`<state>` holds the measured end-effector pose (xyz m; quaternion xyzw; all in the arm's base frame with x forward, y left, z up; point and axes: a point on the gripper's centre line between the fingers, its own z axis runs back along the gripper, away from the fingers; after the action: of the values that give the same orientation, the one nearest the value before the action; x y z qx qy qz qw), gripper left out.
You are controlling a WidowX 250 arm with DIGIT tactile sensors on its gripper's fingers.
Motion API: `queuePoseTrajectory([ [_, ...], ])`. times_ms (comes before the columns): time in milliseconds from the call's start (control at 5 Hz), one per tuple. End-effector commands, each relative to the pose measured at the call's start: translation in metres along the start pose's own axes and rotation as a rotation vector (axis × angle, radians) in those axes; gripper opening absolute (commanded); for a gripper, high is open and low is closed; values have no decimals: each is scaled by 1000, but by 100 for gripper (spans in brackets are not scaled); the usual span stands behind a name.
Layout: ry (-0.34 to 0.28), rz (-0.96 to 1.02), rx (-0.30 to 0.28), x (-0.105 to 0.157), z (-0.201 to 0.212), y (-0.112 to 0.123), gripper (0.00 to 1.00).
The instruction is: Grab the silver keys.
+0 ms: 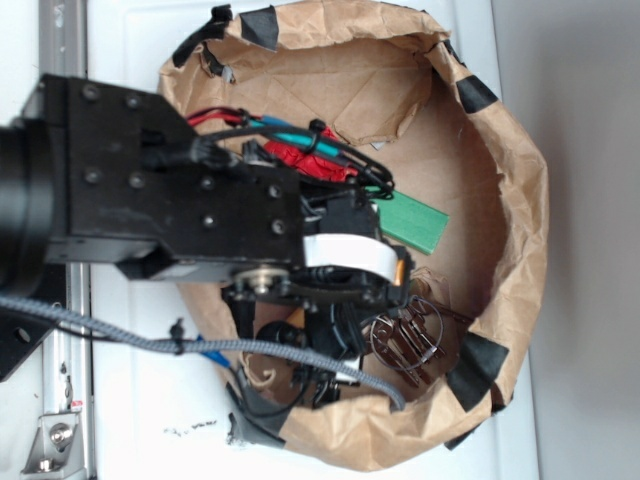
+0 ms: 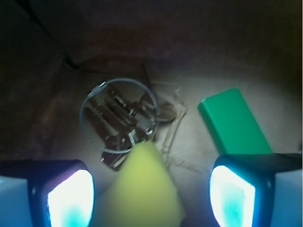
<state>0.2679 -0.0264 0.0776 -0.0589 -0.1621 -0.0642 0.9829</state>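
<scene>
- Silver keys (image 2: 120,120): lying on the floor of the brown paper bag (image 1: 520,200), near its rim wall; not yet grasped.
- Gripper (image 2: 151,189): fingers spread apart, holding nothing, above the bag floor.
- Yellow sponge (image 2: 144,189): between the fingers, overlapping the keys' edge in the wrist view.
- Green block (image 2: 232,123): beside the keys, apart.
- Remaining, by judgement: advance past sponge, close on keys, lift.

I can read no text, label or number in either view. Nothing legible shows on any surface here.
</scene>
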Motion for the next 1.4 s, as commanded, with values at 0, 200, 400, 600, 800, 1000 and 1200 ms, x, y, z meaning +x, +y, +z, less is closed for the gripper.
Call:
queuePoseTrajectory([
  [0, -67, -58, -47, 25, 2, -15, 100],
  [200, -74, -189, -98, 29, -5, -22, 100],
  [400, -69, -300, -112, 29, -12, -28, 100],
  [600, -51, -328, -150, 24, -14, -33, 100],
  [800, -31, -360, -206, 18, -12, -38, 100],
  [1000, -66, -387, -197, 12, -17, -44, 100],
  [1200, -99, -400, -195, 19, -26, -50, 100],
])
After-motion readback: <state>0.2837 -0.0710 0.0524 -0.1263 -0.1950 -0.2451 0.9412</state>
